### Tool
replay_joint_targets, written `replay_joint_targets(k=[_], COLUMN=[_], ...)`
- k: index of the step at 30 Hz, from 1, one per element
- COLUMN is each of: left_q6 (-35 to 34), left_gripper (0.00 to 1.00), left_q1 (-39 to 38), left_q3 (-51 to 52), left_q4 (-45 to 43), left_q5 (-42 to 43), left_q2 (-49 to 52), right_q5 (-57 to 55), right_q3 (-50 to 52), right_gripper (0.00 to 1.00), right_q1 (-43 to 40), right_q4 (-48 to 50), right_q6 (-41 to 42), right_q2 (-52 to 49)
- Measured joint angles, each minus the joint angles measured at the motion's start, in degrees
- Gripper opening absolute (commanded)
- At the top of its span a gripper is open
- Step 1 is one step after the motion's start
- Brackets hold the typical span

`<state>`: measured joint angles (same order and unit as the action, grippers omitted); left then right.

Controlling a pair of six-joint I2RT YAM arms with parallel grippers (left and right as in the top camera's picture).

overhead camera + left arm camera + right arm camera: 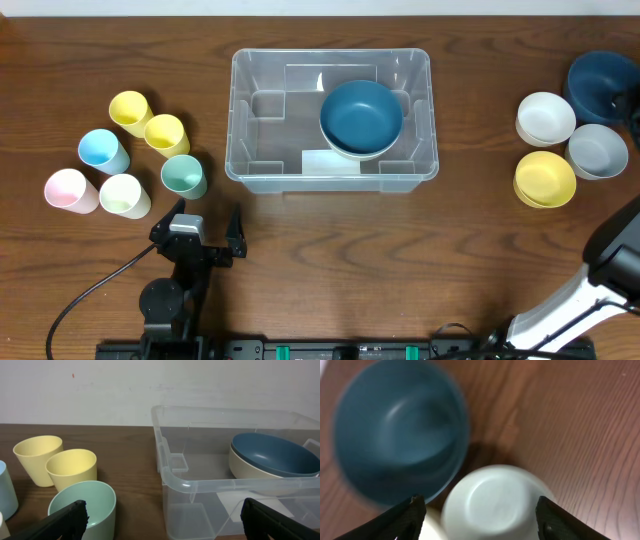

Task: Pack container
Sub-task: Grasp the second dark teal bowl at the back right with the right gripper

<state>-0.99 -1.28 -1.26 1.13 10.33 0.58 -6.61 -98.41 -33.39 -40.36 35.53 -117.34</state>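
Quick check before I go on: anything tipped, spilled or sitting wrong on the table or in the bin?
Nothing stands out. The container sits square, a blue bowl nested in a pale bowl inside it. The cups on its left and the loose bowls on its right all stand upright, with no spill in sight.

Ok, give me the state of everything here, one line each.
Container: open, no lid, upright.
Blue bowl: in the container, nested in a cream bowl.
Yellow cup, other yellow cup, blue cup, pink cup, cream cup, green cup: upright, empty, on the table.
Loose blue bowl, white bowl, grey bowl, yellow bowl: upright, on the table.
Left gripper: open, empty.
Right gripper: open, empty.
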Motion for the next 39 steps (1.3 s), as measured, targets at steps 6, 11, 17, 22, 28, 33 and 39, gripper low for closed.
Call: replay_joint_targets(k=[6, 11, 17, 22, 28, 33, 39], left_q6=[0.0, 0.0, 0.0, 0.0, 0.0, 0.0, 0.0], left_gripper=[0.98, 0.98, 0.98, 0.98, 0.98, 0.98, 0.98], left_q1=[0.0, 0.0, 0.0, 0.0, 0.0, 0.0, 0.0], left_q3=[0.0, 0.0, 0.0, 0.0, 0.0, 0.0, 0.0], left_q4=[0.0, 0.0, 0.0, 0.0, 0.0, 0.0, 0.0], left_q5=[0.0, 0.0, 0.0, 0.0, 0.0, 0.0, 0.0], left_q2=[0.0, 0.0, 0.0, 0.0, 0.0, 0.0, 0.0], right_q5=[3.5, 6.8, 8.2, 8.5, 9.3, 9.8, 9.8], right_q3=[0.0, 0.1, 0.2, 0.2, 0.2, 0.2, 0.2], right_gripper=[0.67, 0.66, 0.63, 0.59, 0.46, 0.3, 0.15], right_q1=[-3.8, -4.0, -3.8, -3.8, -3.4, -2.3, -1.5], right_q4=[6.6, 12.0, 17.6, 20.1, 20.5, 19.9, 20.0], right_q6=[-3.6, -8.2, -10.7, -11.4, -12.1, -12.2, -12.2], right_q2=[-5.9, -8.5, -8.9, -9.3, -12.2, -15.2, -15.4])
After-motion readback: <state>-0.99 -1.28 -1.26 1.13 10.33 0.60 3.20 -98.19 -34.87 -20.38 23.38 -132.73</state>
